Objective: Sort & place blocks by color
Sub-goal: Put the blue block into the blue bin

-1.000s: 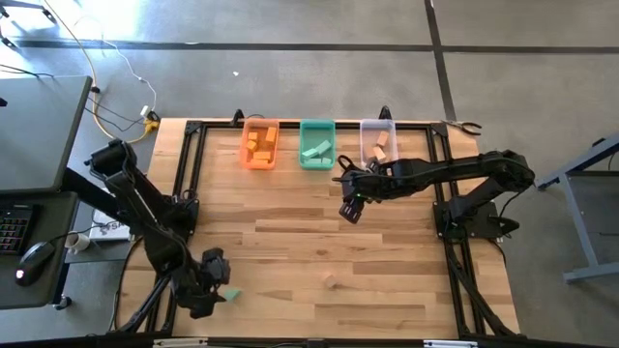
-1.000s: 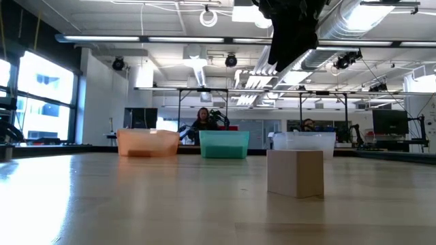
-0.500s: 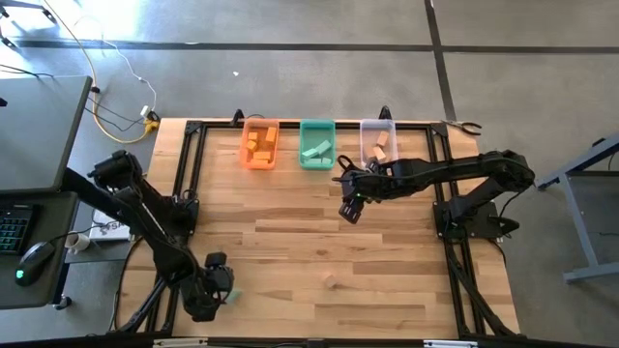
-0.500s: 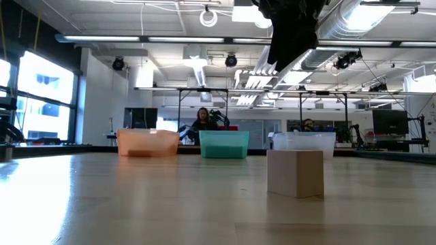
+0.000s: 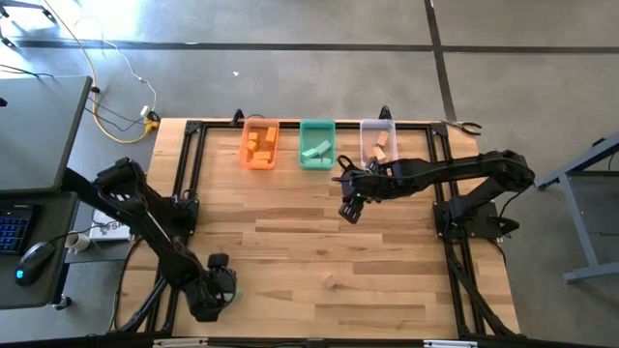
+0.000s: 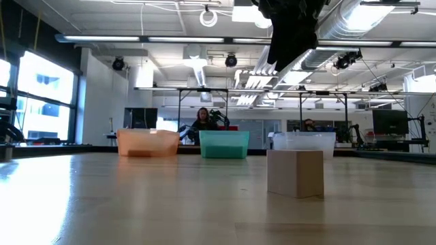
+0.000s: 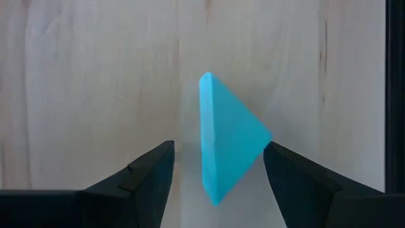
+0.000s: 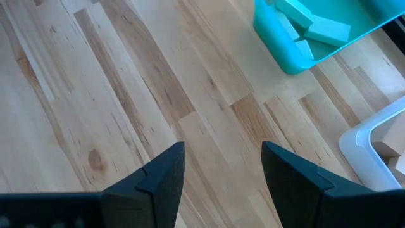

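Item: teal block (image 7: 229,140), a wedge with a triangular face, smooth and matte, lying on the surface (image 5: 309,232) near the left front corner. Left claw (image 7: 218,168) hangs over it, fingers spread either side, gripping nothing yet. Advice: centre on the wedge and close on its flat faces, since the slope may slip. Right claw (image 8: 221,168) waits open and empty near the green bin (image 8: 304,31).

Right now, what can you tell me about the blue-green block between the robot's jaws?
The teal block is a smooth, painted-looking triangular wedge with sharp edges, one corner pointing toward a jaw. It lies on the pale wooden table, near the front left corner. The left gripper is right over it with open jaws on either side; one jaw looks very close to its corner, though contact isn't clear.
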`<action>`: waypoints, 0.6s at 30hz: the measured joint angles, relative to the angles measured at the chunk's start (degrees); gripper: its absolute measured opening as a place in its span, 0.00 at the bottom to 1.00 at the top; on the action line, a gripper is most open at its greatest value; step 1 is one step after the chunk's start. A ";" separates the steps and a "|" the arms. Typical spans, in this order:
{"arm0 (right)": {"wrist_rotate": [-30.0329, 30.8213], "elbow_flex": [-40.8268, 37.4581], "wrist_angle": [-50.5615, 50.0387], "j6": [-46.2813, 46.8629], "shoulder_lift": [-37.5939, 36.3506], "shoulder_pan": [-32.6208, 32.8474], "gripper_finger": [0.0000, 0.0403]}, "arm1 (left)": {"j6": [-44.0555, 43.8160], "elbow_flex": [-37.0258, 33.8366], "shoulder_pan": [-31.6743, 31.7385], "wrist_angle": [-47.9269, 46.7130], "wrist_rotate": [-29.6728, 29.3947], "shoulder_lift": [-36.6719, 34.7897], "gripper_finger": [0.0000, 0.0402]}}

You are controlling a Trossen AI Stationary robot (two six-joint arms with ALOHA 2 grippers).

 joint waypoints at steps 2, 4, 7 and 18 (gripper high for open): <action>0.01 0.00 0.00 0.00 0.00 0.00 0.48 | 0.72 0.00 0.06 0.84 -0.04 0.95 0.56; 0.01 0.00 0.02 0.00 0.00 0.00 0.48 | 1.22 0.01 0.07 1.49 -0.21 1.61 0.55; 0.03 0.00 0.02 0.02 0.00 -0.02 0.48 | 1.35 0.15 0.48 1.85 -0.67 2.35 0.50; 0.05 0.00 0.02 0.04 0.00 -0.02 0.48 | 2.83 0.11 1.14 1.91 -0.83 2.61 0.23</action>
